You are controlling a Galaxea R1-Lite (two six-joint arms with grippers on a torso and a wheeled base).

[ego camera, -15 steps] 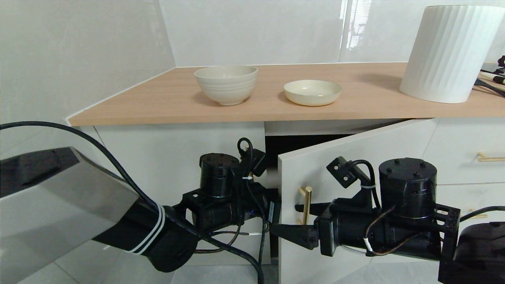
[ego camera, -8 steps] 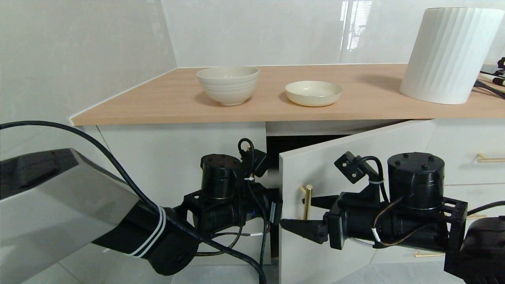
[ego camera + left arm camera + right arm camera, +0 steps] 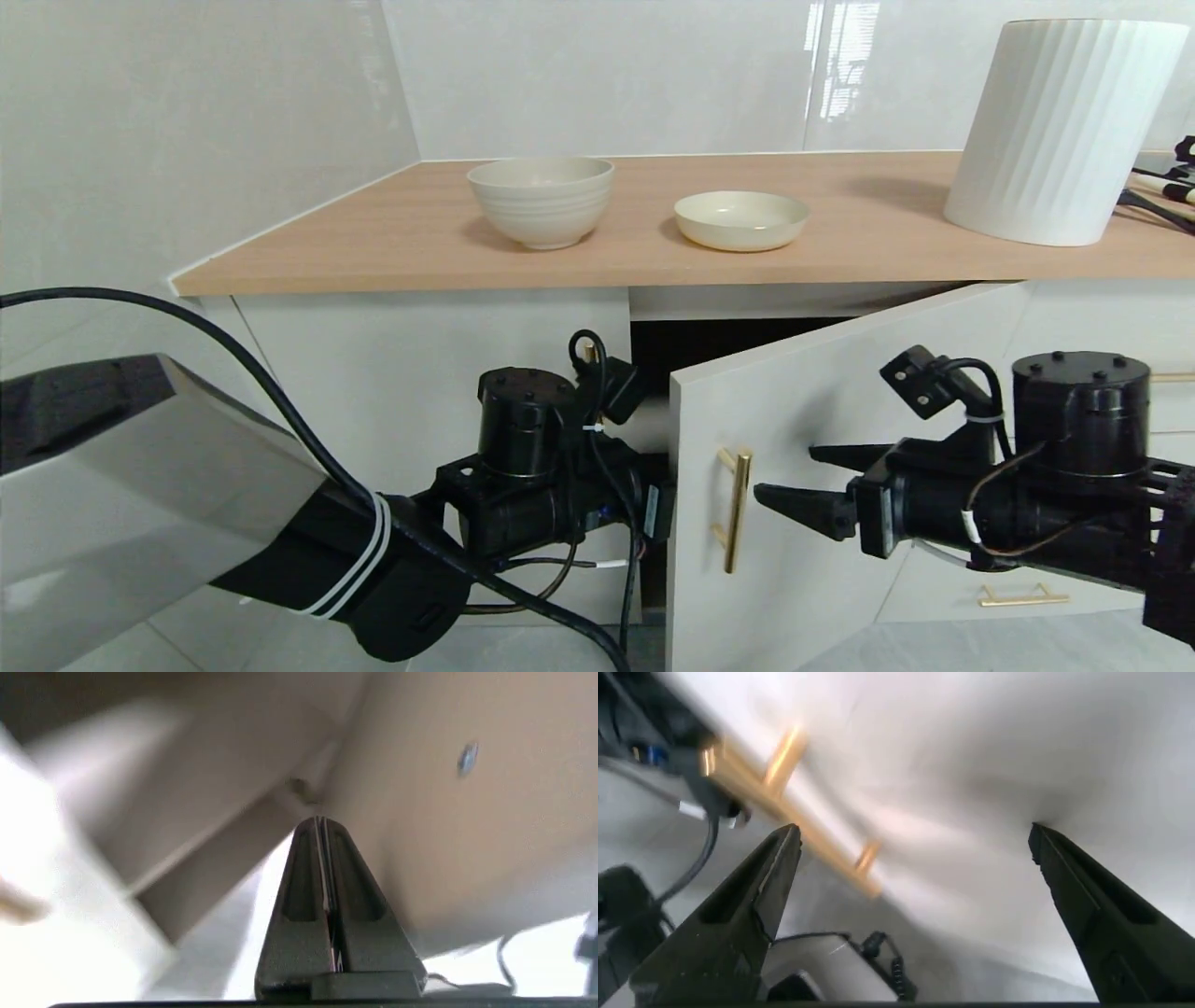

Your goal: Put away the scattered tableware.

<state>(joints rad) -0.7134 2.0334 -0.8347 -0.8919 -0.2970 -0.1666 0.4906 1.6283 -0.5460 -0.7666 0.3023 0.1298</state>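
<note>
A cream ribbed bowl (image 3: 541, 199) and a shallow cream dish (image 3: 741, 219) stand on the wooden countertop (image 3: 373, 252). Below them a white cabinet door (image 3: 803, 373) stands partly open, with a gold handle (image 3: 736, 509) near its free edge. My right gripper (image 3: 784, 474) is open in front of the door, just right of the handle and apart from it. In the right wrist view the right gripper (image 3: 912, 831) has its fingers spread wide, with the handle (image 3: 789, 812) off to one side. My left gripper (image 3: 322, 826) is shut and empty, its tip in the gap behind the door's edge.
A tall white ribbed container (image 3: 1060, 131) stands at the counter's right end, with dark utensils (image 3: 1162, 187) beside it. Drawers with gold pulls (image 3: 1022, 595) lie right of the open door. A tiled wall closes off the left side.
My right gripper has drawn back to the right, off the gold handle that it straddled before. The door has swung slightly further open. The left arm has hardly moved.
</note>
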